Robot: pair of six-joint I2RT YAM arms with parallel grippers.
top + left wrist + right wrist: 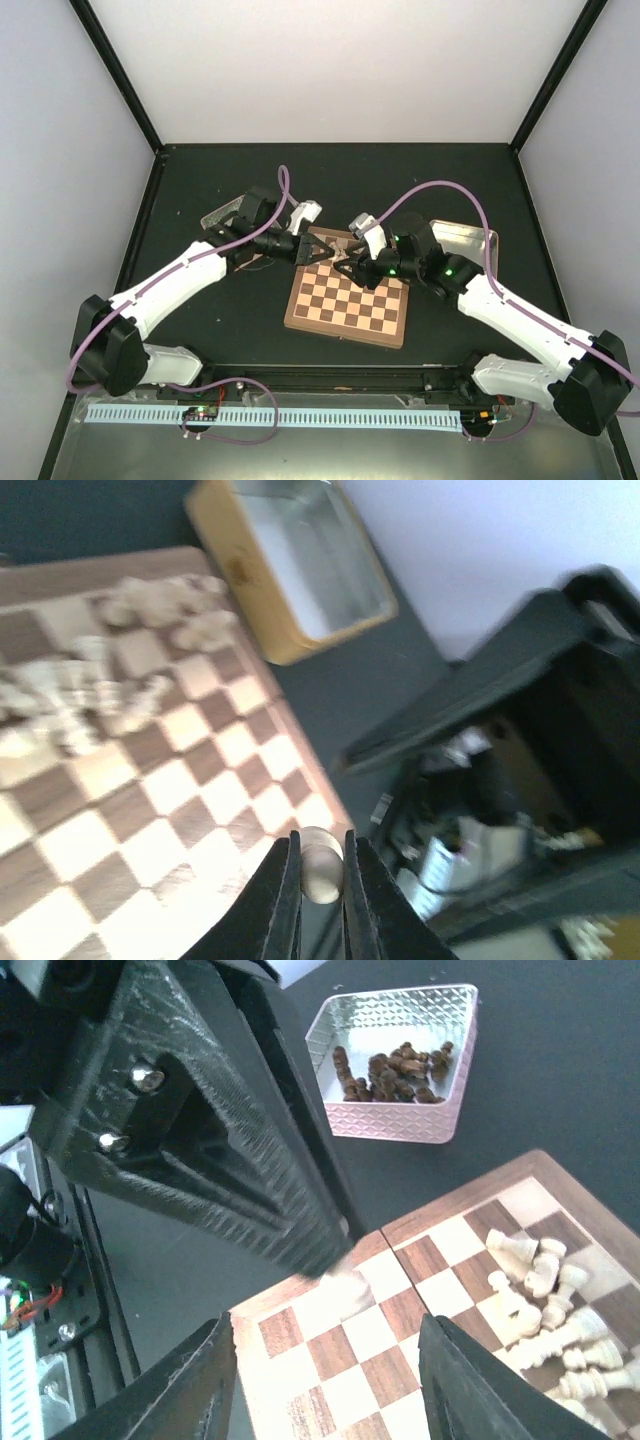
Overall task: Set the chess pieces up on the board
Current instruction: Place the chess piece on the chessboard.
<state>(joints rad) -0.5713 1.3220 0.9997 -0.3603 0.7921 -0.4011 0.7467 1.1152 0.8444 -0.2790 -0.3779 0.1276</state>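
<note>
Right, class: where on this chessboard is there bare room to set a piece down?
Free: the board's near rows, between the heaped chess pieces and its near rim. Crowded: the far edge, where the left gripper, holding a piece, meets the open right gripper.

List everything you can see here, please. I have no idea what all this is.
board: one, tan and dark brown squares, middle of the table.
cream chess pieces: too many to count, heaped at one end of the board.
cream piece: one, pinched at the board's edge.
dark chess pieces: a handful, dark brown, inside the left tin.
left tin: one, silvery, left of the board.
right tin: one, yellow outside, empty, right of the board.
table: one, black.
left end effector: black, shut on the cream piece.
right end effector: black, open, above the board.
</note>
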